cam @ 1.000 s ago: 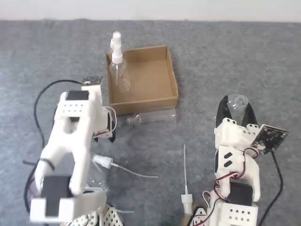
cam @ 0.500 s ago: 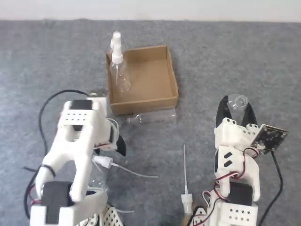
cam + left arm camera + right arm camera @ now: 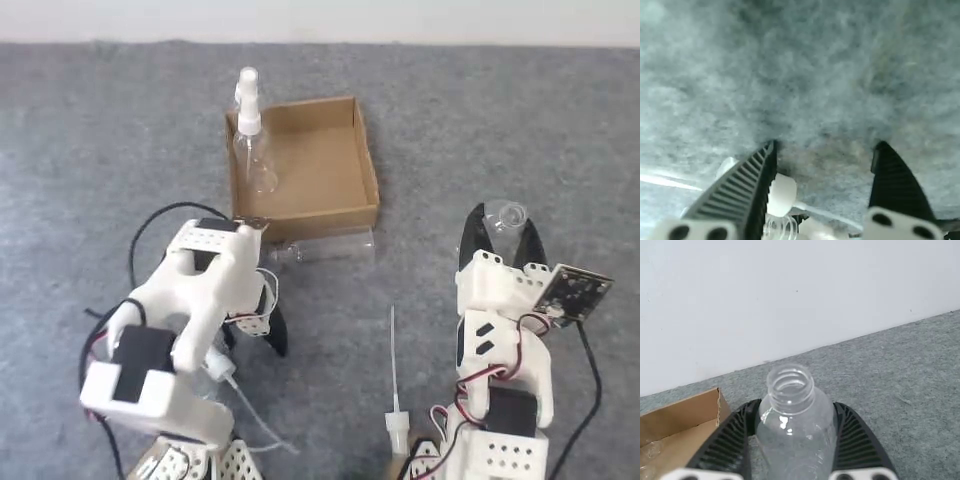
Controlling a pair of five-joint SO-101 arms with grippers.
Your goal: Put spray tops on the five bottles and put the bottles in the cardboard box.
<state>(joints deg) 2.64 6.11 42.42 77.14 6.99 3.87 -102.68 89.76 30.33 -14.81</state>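
Near the front-left corner of the cardboard box (image 3: 310, 215), the left gripper (image 3: 822, 145) hangs low with its jaws spread wide. A loose spray top (image 3: 780, 192) lies against one jaw, only partly between them (its thin tube trails away). I'd centre on the white head before closing. Right of the box, the right gripper (image 3: 499, 232) clamps an uncapped bottle (image 3: 790, 410) upright, ready for it.

The left arm pulls back from beside the cardboard box (image 3: 300, 160) and dips, bringing the left gripper (image 3: 824, 150), jaws apart, over the spray top (image 3: 781, 189), whose tube now lies at a new angle.
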